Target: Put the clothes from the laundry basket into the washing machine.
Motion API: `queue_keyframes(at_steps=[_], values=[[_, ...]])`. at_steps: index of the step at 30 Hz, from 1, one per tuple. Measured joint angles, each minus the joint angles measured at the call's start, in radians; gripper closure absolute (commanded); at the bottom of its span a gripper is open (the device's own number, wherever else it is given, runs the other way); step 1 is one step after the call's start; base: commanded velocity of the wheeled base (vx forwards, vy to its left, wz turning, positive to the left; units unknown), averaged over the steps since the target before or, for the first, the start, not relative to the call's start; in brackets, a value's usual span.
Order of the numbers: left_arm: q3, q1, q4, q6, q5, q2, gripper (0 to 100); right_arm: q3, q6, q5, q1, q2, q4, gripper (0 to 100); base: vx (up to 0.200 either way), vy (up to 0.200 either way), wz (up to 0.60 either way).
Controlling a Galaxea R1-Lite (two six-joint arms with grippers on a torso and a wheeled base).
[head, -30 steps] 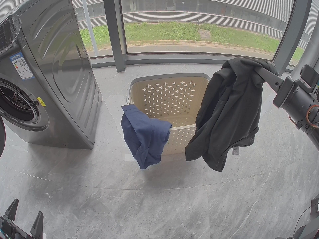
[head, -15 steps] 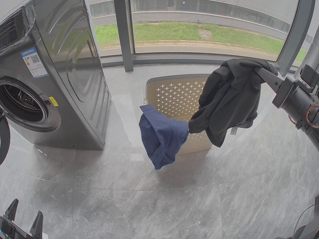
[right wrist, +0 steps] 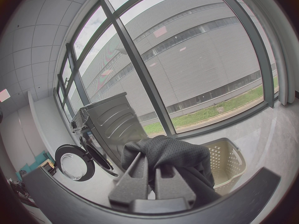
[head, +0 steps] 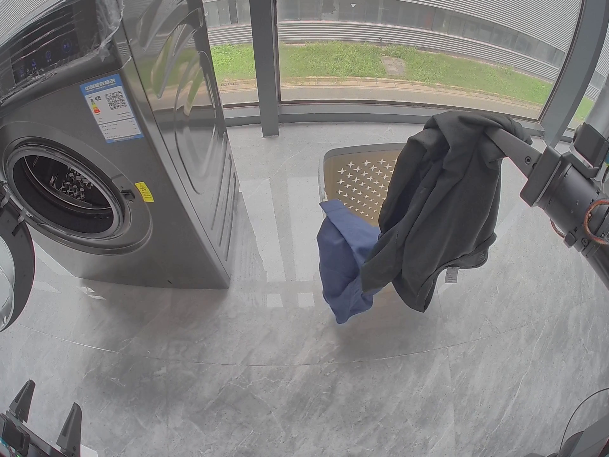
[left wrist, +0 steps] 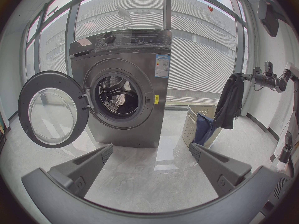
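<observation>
Since the washing machine stands open at frame left, I hold the dark garment high at centre-right in the clamped right jaws, clear of the floor; left jaws wide, empty.

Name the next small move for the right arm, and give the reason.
Probably carry the dark garment leftward toward the washing machine. The right gripper is shut on it, holding it up by the laundry basket, and the machine's door stands open, so the drum looks ready to receive it.
</observation>
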Motion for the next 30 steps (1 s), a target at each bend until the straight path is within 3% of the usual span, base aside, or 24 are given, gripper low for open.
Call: queue_keyframes(at_steps=[18,24,30], values=[[0.000,0.000,0.000,0.000,0.000,0.000,0,0.002,0.000,0.000,0.000,0.003,0.000,100,0.000,0.200,0.00],[0.000,0.000,0.000,0.001,0.000,0.000,0,0.001,0.000,0.000,0.000,0.004,0.000,100,0.000,0.000,0.00],[0.000,-0.001,0.000,0.003,0.000,0.000,0,0.001,0.000,0.001,0.002,0.005,0.000,100,-0.200,0.000,0.00]])
